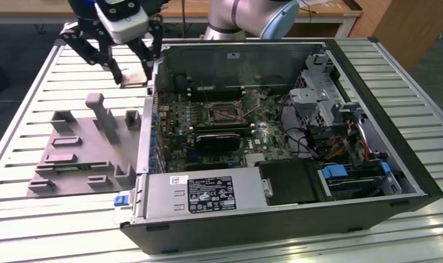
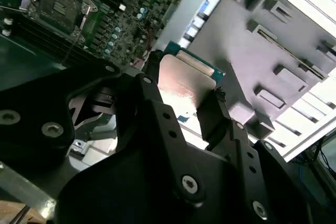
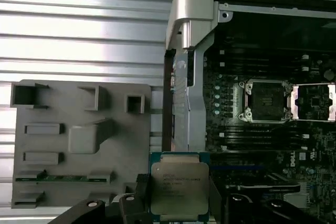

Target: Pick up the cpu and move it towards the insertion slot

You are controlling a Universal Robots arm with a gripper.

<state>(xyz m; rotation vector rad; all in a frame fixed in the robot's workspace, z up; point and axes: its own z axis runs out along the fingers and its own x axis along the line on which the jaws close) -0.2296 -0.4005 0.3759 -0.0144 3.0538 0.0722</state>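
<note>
My gripper (image 1: 136,81) hangs above the slatted table, just outside the open computer case's wall on the exterior view's left. It is shut on the cpu (image 1: 136,85), a small flat square chip with a silvery top (image 3: 179,186) gripped by two opposite edges between the black fingers (image 2: 215,111). The cpu (image 2: 186,85) is clear of the grey fixture plate. The insertion slot (image 1: 223,112) is a metal-framed square socket on the motherboard inside the case, some way off from the chip in the first wrist view (image 3: 265,99) and the second wrist view (image 2: 58,6).
A grey fixture plate (image 1: 82,148) with posts and pockets lies on the table beside the case. The case wall (image 3: 184,51) stands between the gripper and the motherboard. A black finned card (image 1: 217,143), memory slots, a power supply (image 1: 199,194) and drive cages (image 1: 331,104) surround the socket.
</note>
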